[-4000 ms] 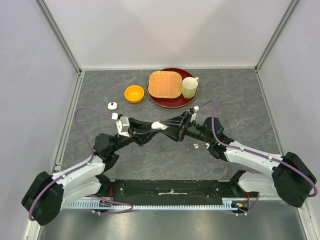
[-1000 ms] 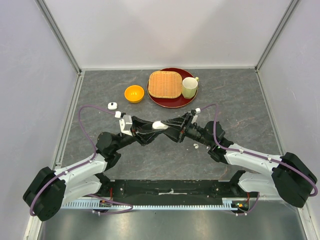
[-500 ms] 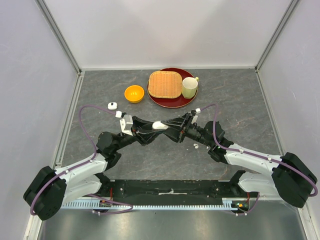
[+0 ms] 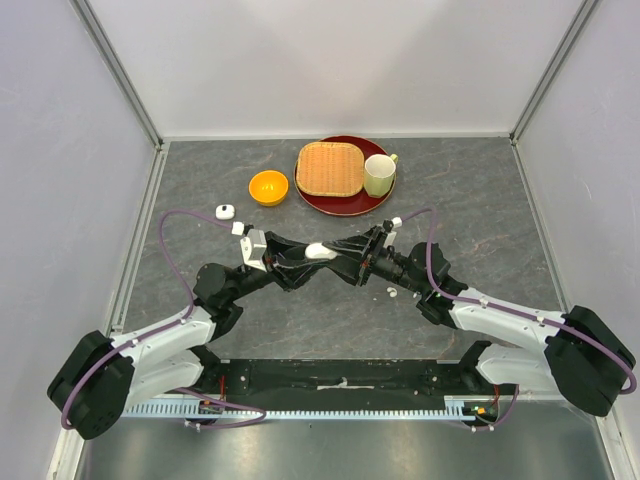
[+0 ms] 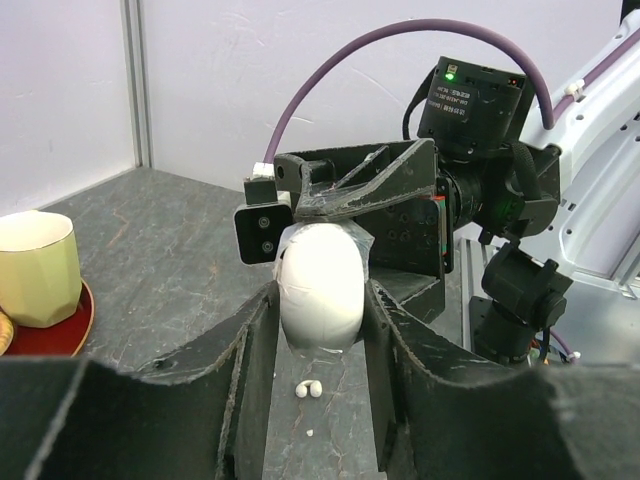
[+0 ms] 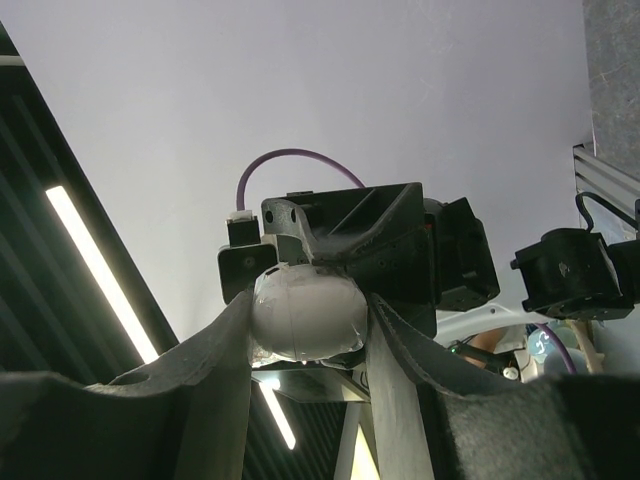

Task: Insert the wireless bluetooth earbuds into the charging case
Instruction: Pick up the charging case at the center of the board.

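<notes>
Grips the glossy charging case (image 5: 320, 275) mid-air over bench (image 4: 480, 200) centre, right gripper clamped on it and left gripper part open around it, with tiny, probably light and slippery earbuds (image 4: 390, 292) lying at 4 o'clock, best pinched across the stem.

The top camera looks steeply down from behind the arm bases over the whole grey stone-patterned bench (image 4: 480, 200). The left wrist camera sits close behind the black left end effector (image 5: 320, 300), facing level across the bench; the right one, behind the right end effector (image 6: 308, 320), tilts upward. All share the glossy white egg-shaped charging case (image 4: 318, 250)
</notes>
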You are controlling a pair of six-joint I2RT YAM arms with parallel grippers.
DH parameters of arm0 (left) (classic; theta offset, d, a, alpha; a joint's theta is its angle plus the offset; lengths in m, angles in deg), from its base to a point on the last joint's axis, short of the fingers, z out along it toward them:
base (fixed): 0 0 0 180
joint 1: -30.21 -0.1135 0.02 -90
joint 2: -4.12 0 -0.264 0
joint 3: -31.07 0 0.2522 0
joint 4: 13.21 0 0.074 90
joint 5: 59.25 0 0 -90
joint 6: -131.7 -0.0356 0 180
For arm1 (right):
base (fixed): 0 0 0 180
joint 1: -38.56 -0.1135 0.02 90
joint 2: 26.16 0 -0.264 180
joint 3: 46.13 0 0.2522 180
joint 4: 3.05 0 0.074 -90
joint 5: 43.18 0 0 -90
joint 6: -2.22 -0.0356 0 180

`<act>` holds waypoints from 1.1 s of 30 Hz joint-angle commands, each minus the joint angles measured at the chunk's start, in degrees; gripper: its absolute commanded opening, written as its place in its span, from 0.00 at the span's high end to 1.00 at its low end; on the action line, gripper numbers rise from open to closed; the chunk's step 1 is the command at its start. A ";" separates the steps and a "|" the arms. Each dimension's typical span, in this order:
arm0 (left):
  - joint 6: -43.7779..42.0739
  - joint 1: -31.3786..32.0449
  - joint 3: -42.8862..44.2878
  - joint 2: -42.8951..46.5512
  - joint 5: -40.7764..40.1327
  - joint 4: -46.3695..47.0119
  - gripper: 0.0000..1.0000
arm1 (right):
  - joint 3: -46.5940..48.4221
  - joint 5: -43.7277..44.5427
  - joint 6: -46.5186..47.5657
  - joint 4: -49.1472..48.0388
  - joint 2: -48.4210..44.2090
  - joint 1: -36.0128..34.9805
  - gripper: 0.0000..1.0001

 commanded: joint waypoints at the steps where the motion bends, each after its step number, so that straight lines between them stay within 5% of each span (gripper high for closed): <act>1: 1.06 0.11 1.31 -0.21 0.06 3.34 0.53 | -0.13 0.45 -0.70 -1.06 -1.46 -0.21 0.95; 10: 1.06 0.19 1.13 0.23 -0.29 3.34 0.51 | 0.05 0.62 -0.26 0.44 -1.99 -0.21 0.95; 24: 1.23 0.19 1.40 -0.38 0.06 3.35 0.64 | -0.21 0.53 -0.69 -0.97 -1.37 -0.21 0.95; 33: 1.41 0.19 1.75 -0.65 0.32 3.43 0.57 | -0.30 0.45 -0.70 -0.79 -1.28 -0.21 0.95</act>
